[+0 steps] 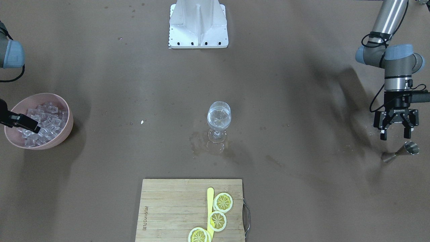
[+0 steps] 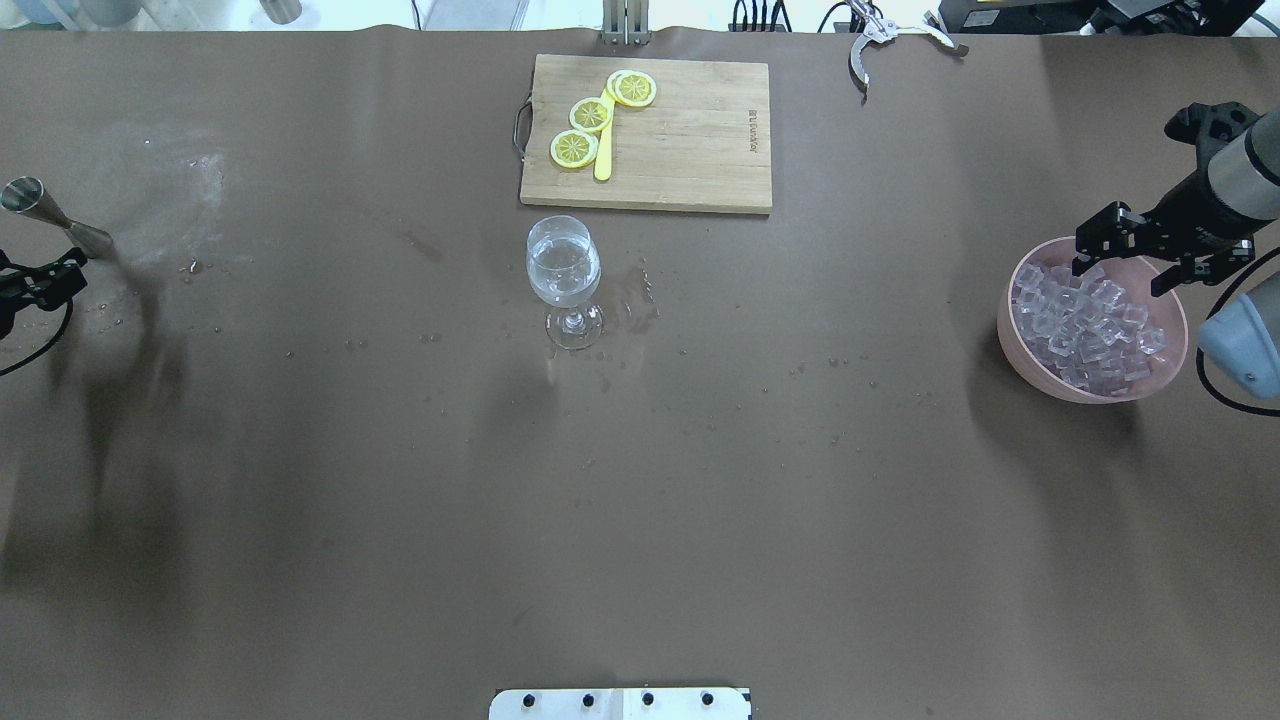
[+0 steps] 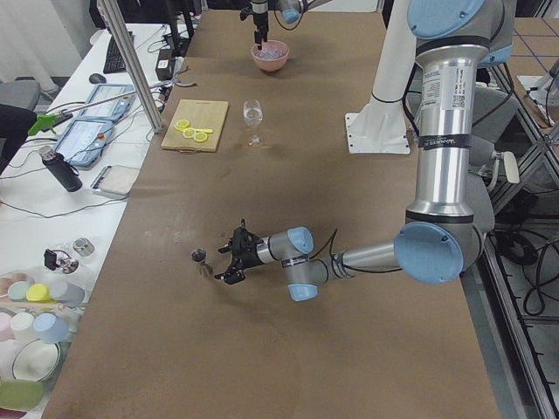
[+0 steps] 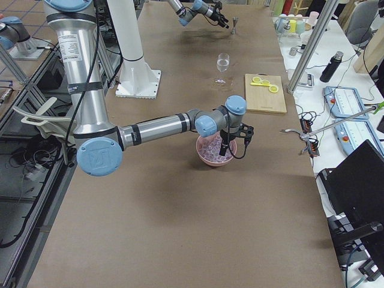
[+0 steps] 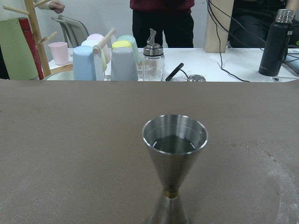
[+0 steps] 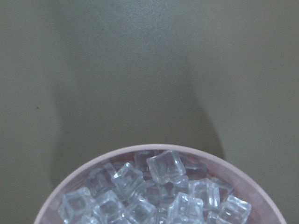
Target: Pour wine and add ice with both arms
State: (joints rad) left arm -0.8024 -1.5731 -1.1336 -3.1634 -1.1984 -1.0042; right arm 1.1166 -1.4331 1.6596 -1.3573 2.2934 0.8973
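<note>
Shiny metal jigger (image 5: pixel 175 154), glassy ice (image 6: pixel 164 167), matt pink bowl (image 2: pixel 1030 370), wooden board (image 2: pixel 690 150), matt brown tabletop (image 2: pixel 640 500).

Edge crops
jigger (image 5: pixel 174 154) base cut off in left wrist view; pink bowl (image 6: pixel 159 146) and ice (image 6: pixel 163 168) half out of right wrist view; cutting board (image 1: pixel 168 208) clipped in front-facing view.

The brown table (image 2: pixel 700 500) is carrying a wine glass (image 2: pixel 564 270) at centre, with a cutting board (image 2: pixel 690 150) sitting far, a pink bowl (image 2: pixel 1020 355) right and a jigger (image 2: pixel 55 218) left.

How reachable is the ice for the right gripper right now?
Probably yes: the right gripper hangs open just above the ice, heaped in the uncovered pink bowl, with nothing between them.
</note>
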